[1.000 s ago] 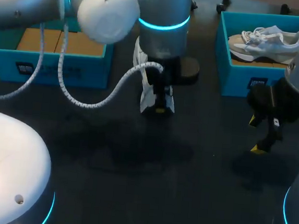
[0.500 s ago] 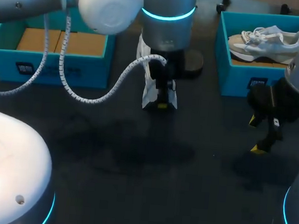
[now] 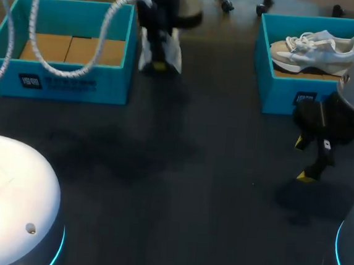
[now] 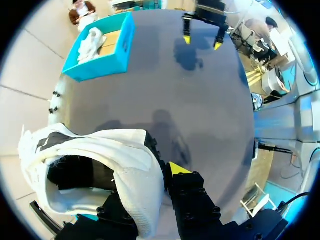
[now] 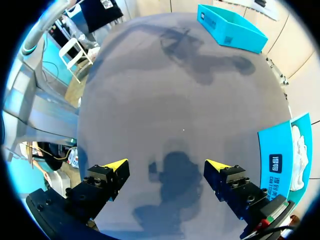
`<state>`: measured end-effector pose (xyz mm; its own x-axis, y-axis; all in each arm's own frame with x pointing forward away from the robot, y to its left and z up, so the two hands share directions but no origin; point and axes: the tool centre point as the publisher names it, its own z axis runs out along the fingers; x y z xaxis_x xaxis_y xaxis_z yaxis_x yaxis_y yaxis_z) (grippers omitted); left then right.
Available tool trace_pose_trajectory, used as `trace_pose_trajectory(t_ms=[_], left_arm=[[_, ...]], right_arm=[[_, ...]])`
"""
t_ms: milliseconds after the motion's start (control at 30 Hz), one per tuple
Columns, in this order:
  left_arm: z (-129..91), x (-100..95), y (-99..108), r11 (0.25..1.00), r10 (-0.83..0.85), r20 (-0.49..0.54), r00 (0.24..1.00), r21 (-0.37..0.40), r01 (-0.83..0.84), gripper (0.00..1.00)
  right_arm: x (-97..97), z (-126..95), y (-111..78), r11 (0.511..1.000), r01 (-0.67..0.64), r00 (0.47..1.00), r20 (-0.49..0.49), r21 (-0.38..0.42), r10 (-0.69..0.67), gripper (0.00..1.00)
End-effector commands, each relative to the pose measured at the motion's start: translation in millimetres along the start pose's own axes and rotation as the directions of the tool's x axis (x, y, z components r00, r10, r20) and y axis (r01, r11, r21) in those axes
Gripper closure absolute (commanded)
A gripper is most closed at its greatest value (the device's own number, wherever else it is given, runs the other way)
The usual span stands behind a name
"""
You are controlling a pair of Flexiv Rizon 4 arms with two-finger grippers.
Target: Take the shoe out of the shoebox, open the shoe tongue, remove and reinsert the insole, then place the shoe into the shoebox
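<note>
Left fingers clamp the white shoe at eleven o'clock; right fingers gape wide, empty, at three o'clock.

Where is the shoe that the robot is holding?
In the head view the shoe hangs in the left pincer near the far edge of the table, just right of the left box.

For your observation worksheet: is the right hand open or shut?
Open. The right hand shows its yellow tips wide apart, only bare table between.
</note>
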<state>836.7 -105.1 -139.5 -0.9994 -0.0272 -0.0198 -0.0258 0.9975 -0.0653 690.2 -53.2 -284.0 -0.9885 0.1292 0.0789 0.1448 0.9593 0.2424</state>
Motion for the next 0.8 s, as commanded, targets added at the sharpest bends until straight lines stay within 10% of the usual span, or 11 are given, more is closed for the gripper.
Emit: trace_pose_trajectory(t_ms=[33, 533, 800], left_arm=[[-15.4, -26.0, 34.9, 1.000, -0.016, -0.022, 1.000, 0.011, 0.016, 1.00], [-16.1, -116.3, 120.5, 0.995, -0.092, -0.033, 0.995, 0.023, 0.093, 1.00], [-16.1, -116.3, 120.5, 0.995, -0.092, -0.033, 0.995, 0.023, 0.093, 1.00]], right_arm=[[-0.1, 0.9, -0.2, 1.000, 0.001, 1.000, 0.000, 0.001, -0.001, 0.00], [-0.1, 0.9, -0.2, 1.000, 0.001, 1.000, 0.000, 0.001, -0.001, 0.00], [-0.1, 0.9, -0.2, 1.000, 0.001, 1.000, 0.000, 0.001, -0.001, 0.00]])
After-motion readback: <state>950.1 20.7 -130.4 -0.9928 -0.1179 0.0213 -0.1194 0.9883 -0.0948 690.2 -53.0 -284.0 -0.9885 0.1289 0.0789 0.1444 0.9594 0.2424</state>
